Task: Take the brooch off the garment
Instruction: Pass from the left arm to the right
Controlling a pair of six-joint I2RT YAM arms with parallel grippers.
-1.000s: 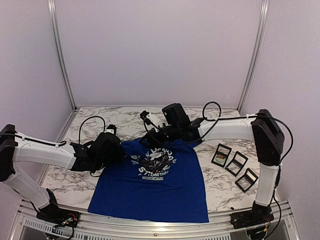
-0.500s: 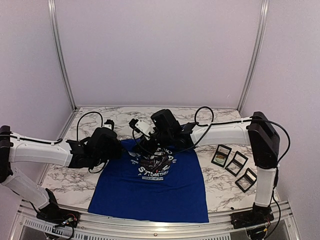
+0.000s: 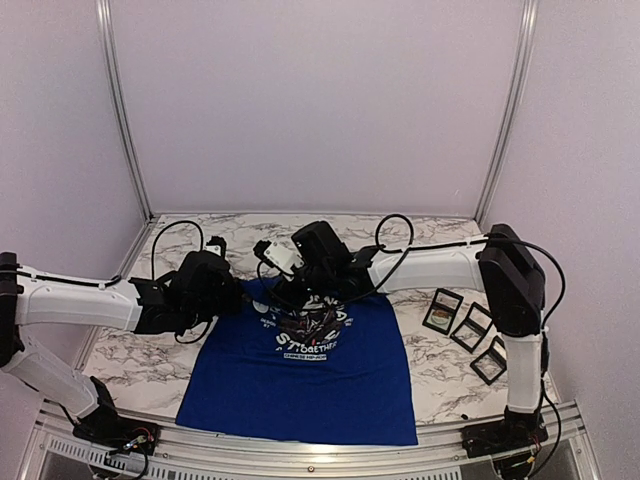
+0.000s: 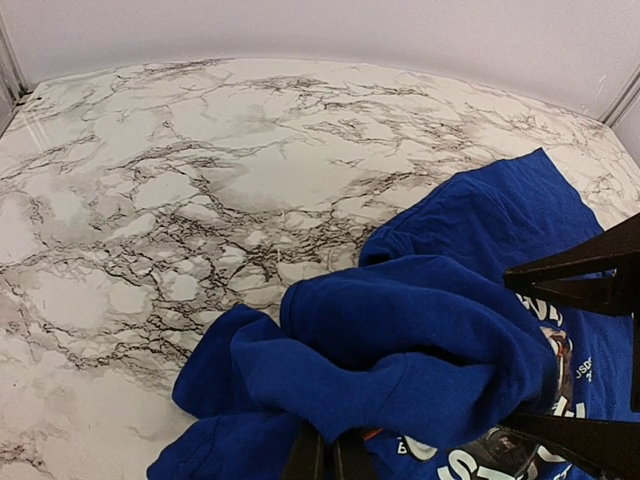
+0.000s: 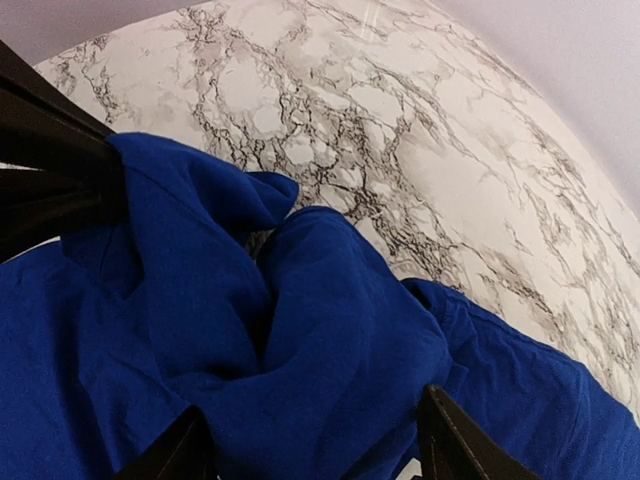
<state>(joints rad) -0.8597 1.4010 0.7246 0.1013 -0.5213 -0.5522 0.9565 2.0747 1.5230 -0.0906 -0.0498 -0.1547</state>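
Observation:
The garment, a royal-blue T-shirt with a white-lettered panda print, lies flat on the marble table with its top left bunched up. My left gripper is shut on that raised fold of the shoulder; its jaws show at the bottom of the left wrist view. My right gripper hovers open at the collar, its fingers astride the same blue bunch without pinching it. The brooch is hidden in the folds. A small orange-red bit peeks out under the fold; I cannot tell what it is.
Three black display cases lie on the table to the right of the shirt. Bare marble stretches behind and left of the bunch. The booth walls close in at the back and sides.
My right gripper has swung left and down over the collar, close to the left gripper. The left gripper has risen slightly, still holding the fold.

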